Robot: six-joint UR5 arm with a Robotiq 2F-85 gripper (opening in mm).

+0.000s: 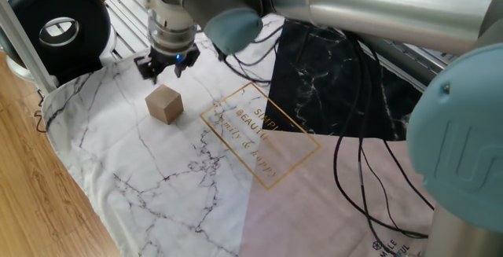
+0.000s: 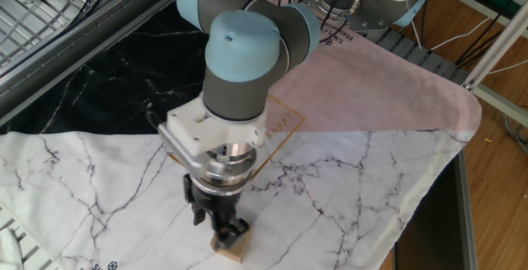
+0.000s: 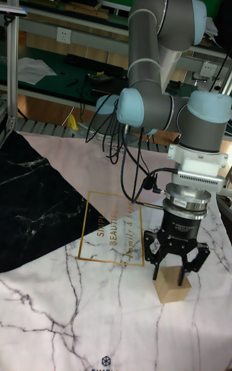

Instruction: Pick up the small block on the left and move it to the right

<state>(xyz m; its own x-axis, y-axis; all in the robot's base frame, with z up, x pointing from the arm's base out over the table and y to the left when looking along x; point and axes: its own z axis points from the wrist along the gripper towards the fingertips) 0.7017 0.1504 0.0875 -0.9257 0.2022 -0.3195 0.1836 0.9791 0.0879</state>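
The small block [image 1: 164, 104] is a plain tan wooden cube resting on the white marble-print cloth at the left. My gripper [image 1: 165, 67] hangs just above and behind it, open, with nothing between its fingers. In the other fixed view the gripper [image 2: 219, 227] covers most of the block [image 2: 230, 247], of which only the lower edge shows. The tall fixed view has the gripper [image 3: 170, 271] pointing straight down, its fingertips a little above the block's [image 3: 173, 290] top face. They do not touch the block.
A black round device [image 1: 55, 23] stands at the back left by a metal post. Black cables [image 1: 361, 170] trail over the pink and black parts of the cloth. A gold-framed print [image 1: 259, 135] lies right of the block. The cloth's left edge drops to a wooden floor [image 1: 31, 202].
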